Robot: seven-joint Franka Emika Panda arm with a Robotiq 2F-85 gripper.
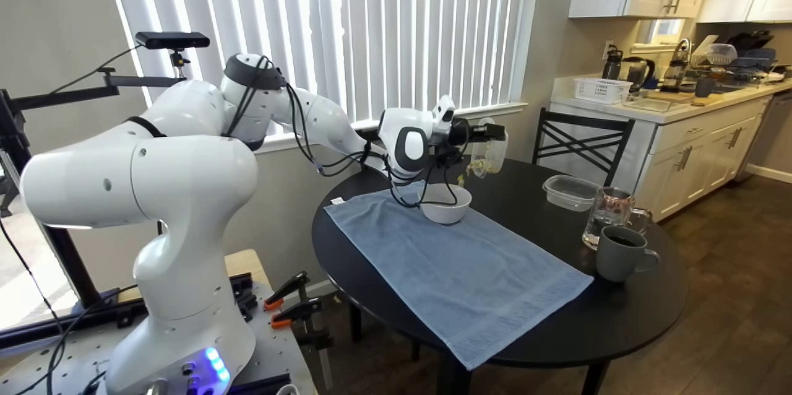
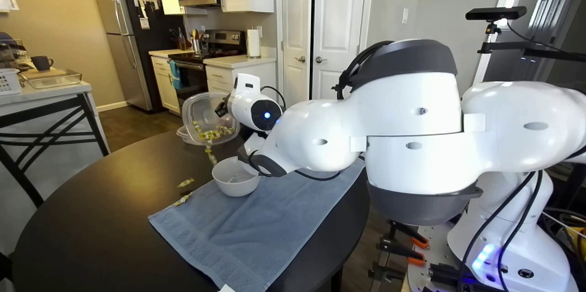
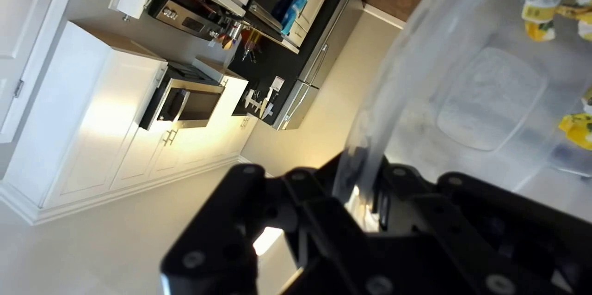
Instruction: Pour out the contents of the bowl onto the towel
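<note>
My gripper is shut on the rim of a clear plastic bowl and holds it tipped steeply above the table. Yellow pieces lie against its lower side, and some are in the air below its rim. The wrist view shows the gripper's fingers on both sides of the clear wall, with yellow pieces inside. The pale blue-grey towel lies on the table. A white bowl stands upright on it, below and beside the tipped bowl. A few pieces lie on the table by the towel's edge.
The round black table also holds an empty-looking clear container, a glass mug and a grey mug. A black chair stands behind the table. The window blinds are close to the arm.
</note>
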